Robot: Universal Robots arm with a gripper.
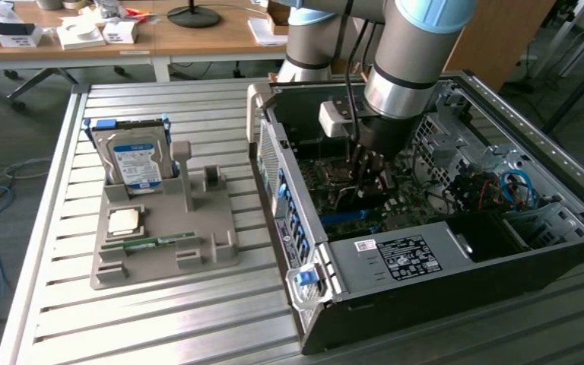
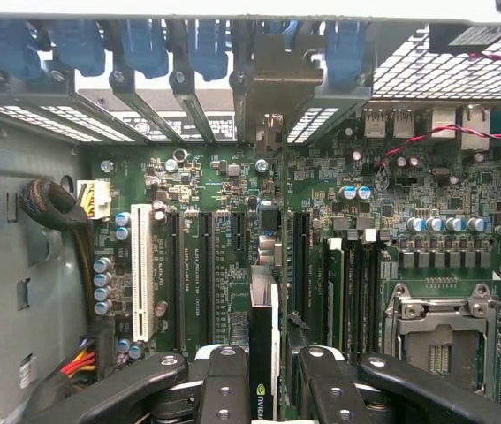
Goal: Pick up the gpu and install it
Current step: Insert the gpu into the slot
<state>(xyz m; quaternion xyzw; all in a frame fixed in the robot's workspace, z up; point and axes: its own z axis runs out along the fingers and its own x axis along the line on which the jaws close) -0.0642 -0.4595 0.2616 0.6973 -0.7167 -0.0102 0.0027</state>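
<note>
Grip of claw (image 2: 263, 375) clenched across gpu (image 2: 262, 309), card edge-on within its hold, straight below the claw over the motherboard (image 2: 391, 194) slots. Likely light, stiff, fragile: best held by bare board edges, clear of components; pressed evenly, never twisted.

The arm (image 1: 406, 61) is a thick, silver-grey tube with a pale blue cap (image 1: 429, 11) at its joint and a black wrist section (image 1: 379, 137) below. A thin black cable (image 1: 353, 61) runs alongside it, past a white box (image 1: 334, 118) mounted near the wrist. The pincer (image 2: 268, 358) has matte black linked fingers (image 2: 223, 389) studded with round silver screws (image 2: 227, 352).
</note>
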